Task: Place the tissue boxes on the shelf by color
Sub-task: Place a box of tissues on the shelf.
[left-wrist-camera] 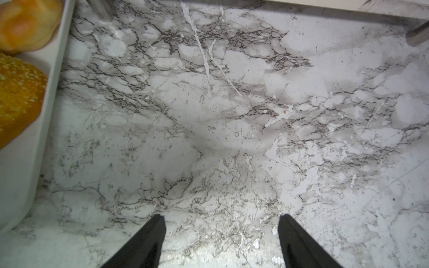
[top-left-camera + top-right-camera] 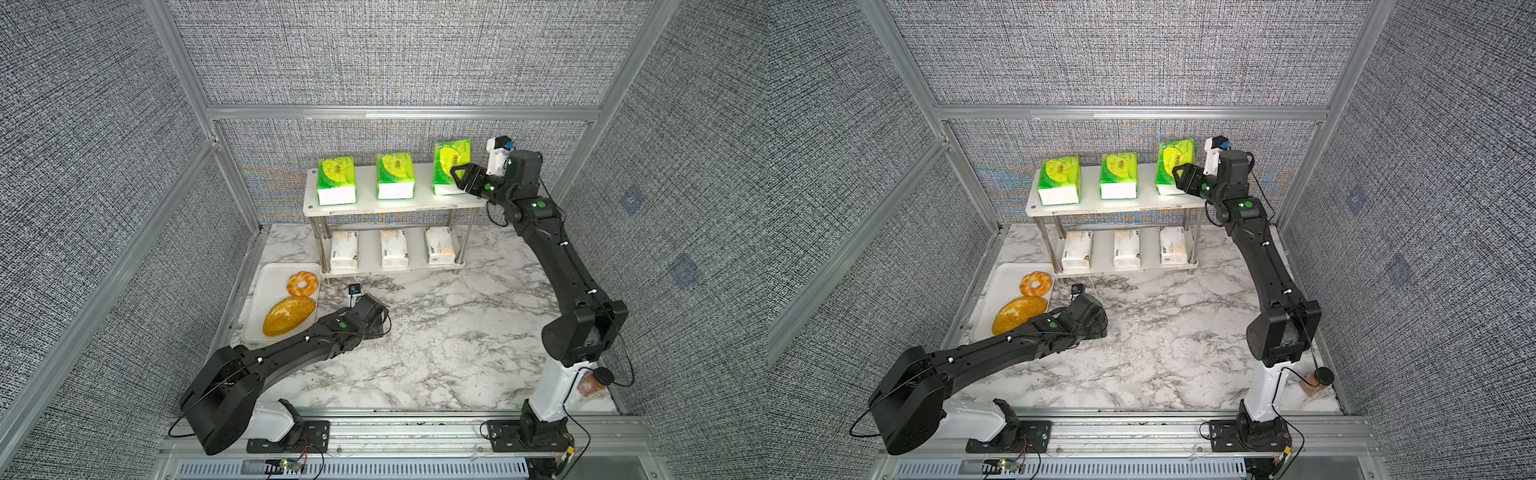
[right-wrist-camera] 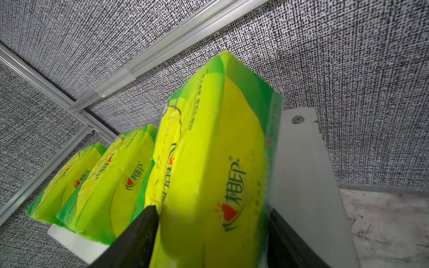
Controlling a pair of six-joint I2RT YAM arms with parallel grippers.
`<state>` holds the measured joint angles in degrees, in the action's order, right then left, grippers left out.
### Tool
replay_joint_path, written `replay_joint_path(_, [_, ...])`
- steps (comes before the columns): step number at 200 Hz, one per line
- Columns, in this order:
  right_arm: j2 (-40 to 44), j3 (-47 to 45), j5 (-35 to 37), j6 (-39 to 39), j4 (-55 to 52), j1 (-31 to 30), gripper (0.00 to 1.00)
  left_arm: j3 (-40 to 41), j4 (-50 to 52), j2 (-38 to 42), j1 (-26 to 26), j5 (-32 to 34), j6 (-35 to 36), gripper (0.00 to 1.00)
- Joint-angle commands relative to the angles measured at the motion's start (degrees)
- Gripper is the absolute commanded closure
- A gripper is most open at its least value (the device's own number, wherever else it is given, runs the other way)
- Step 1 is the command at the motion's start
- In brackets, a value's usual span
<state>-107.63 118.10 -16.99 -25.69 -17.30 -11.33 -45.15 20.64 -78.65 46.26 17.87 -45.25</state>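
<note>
1. In both top views, the shelf [image 2: 415, 205] carried six tissue boxes. Three green tissue boxes [image 2: 395, 174] stood in a row on its upper board, and three white tissue boxes [image 2: 394, 248] stood in a row on its lower board.
2. In a top view, the end green box [image 2: 1174, 166], at the shelf's end nearest the right arm, sat tilted with its far end higher, while the other two greens lay flat. The right gripper [image 2: 1179, 174] was at that box's near end, by the shelf's corner. One tray [image 2: 1000, 286] just beside the shelf held one bread ring [image 2: 1036, 284] and one bread loaf [image 2: 1019, 315].
3. In the left wrist view, the left gripper [image 1: 221, 217] had its jaws parted wide with nothing between its two fingertips, above the bare tabletop [image 1: 232, 116]. Two shelf legs [image 1: 102, 9] showed beyond it.
4. In the right wrist view, all three green boxes showed on the shelf's upper board. The right gripper's two fingers [image 3: 139, 232] flanked the end green box, one on each side and close against it. Whether they pinched it or merely stood beside it could not be told. One screw [image 3: 297, 120] marked the shelf's corner just beside that box.
</note>
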Motion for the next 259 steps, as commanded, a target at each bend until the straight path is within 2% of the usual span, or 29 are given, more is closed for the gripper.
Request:
replay_joint_path(1, [-0.08,-0.11,0.49,1.85,-0.73,-0.08,0.24,-0.14,0.62,0.42,-0.12,0.36,0.39,0.19])
replay_joint_path(40, [0.22,-1.39,1.55,3.32,-0.73,-0.04,0.18,-0.12,0.71,0.66,-0.12,0.41,0.49,0.19])
replay_joint_path(61, [0.89,-2.78,1.88,3.68,0.45,-0.06,0.19,-0.12,0.71,0.76,-0.12,0.41,0.52,0.19])
replay_joint_path(81, [1.11,-3.38,1.7,4.31,0.77,-0.02,0.25,-0.3,0.72,0.56,-0.12,0.42,0.62,0.19])
replay_joint_path(102, [1.82,-4.87,1.88,5.1,1.62,0.16,0.37,-0.31,0.64,0.62,-0.12,0.41,0.53,0.19])
replay_joint_path(122, [2.3,-6.1,1.88,5.3,2.51,0.61,0.41,-0.21,0.63,0.53,-0.12,0.52,0.57,0.19])
replay_joint_path(187, [1.93,-6.23,3.21,4.55,3.81,1.58,0.41,0.05,0.28,-0.08,-0.12,0.68,0.54,0.19])
replay_joint_path(259, [-1.62,1.43,3.25,13.15,-2.56,2.16,0.4,0.79,0.58,0.69,-0.12,1.05,0.25,0.19])
